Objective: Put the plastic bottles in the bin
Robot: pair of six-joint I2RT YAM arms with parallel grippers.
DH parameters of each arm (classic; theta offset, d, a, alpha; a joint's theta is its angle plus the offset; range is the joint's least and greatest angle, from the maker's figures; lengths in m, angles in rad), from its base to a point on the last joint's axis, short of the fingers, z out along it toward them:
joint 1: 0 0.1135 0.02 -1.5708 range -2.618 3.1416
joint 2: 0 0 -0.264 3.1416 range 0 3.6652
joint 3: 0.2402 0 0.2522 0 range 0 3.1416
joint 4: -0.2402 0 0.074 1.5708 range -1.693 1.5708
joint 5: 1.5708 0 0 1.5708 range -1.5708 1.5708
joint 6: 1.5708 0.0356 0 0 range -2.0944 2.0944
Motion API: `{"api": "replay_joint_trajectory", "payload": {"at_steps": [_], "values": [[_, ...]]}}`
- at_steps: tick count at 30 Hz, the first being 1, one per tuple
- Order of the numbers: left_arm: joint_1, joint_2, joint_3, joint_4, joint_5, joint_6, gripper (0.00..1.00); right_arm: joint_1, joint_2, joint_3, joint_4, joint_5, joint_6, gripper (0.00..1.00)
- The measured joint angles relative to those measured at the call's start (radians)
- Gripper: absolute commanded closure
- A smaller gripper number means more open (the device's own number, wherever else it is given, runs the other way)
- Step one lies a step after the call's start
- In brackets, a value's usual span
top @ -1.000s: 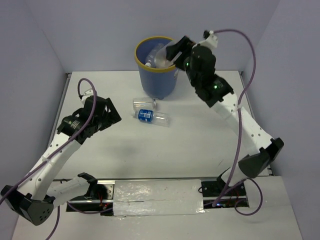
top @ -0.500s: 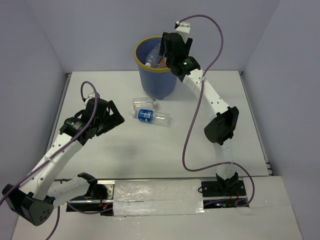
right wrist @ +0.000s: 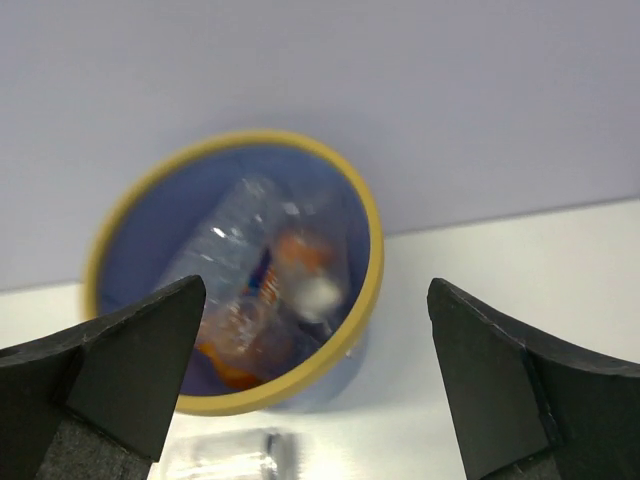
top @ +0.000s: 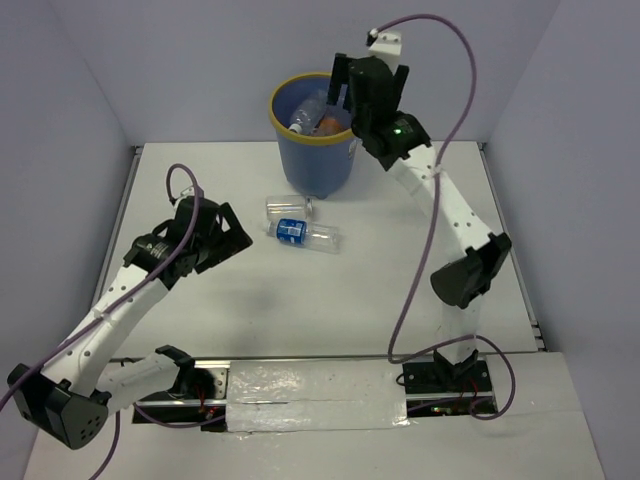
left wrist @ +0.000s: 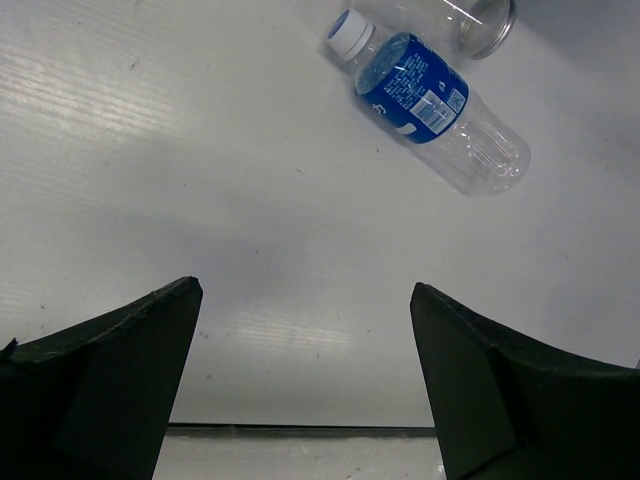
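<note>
The dark blue bin [top: 320, 160] with a yellow rim stands at the back of the table. Several bottles [top: 318, 122], clear and orange, lie inside it; they also show in the right wrist view [right wrist: 262, 268]. My right gripper [top: 342, 92] is open and empty, just above the bin's right rim [right wrist: 374, 250]. Two bottles lie on the table in front of the bin: one clear with a blue label [top: 300, 232] and one plain clear [top: 285, 207]. My left gripper [top: 226, 236] is open and empty, to their left. In the left wrist view the labelled bottle [left wrist: 428, 98] lies ahead of the gripper [left wrist: 303, 290].
Purple-grey walls close the table at the back and both sides. The plain clear bottle [left wrist: 470, 14] touches the top edge of the left wrist view. A blurred clear bottle [right wrist: 225, 455] shows below the bin in the right wrist view.
My right gripper held a clear bottle over the bin a second ago; the bottle is now in the bin and the gripper has drawn back to the right. My left gripper edged slightly right.
</note>
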Motion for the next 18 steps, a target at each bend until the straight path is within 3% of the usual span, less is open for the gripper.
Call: {"api": "replay_joint_trajectory", "payload": {"at_steps": [8,11,18], "values": [[0.0,0.022,-0.001,0.024,0.005,0.0,0.01,0.002,-0.23,-0.033,-0.002,-0.079,0.0,0.0],[0.0,0.04,-0.001,0.035,0.005,0.002,0.01,0.005,-0.36,-0.265,-0.014,-0.114,0.038,0.0],[0.0,0.085,-0.001,0.047,0.006,0.005,0.01,0.019,-0.636,-1.014,0.058,-0.232,0.142,0.01]]}}
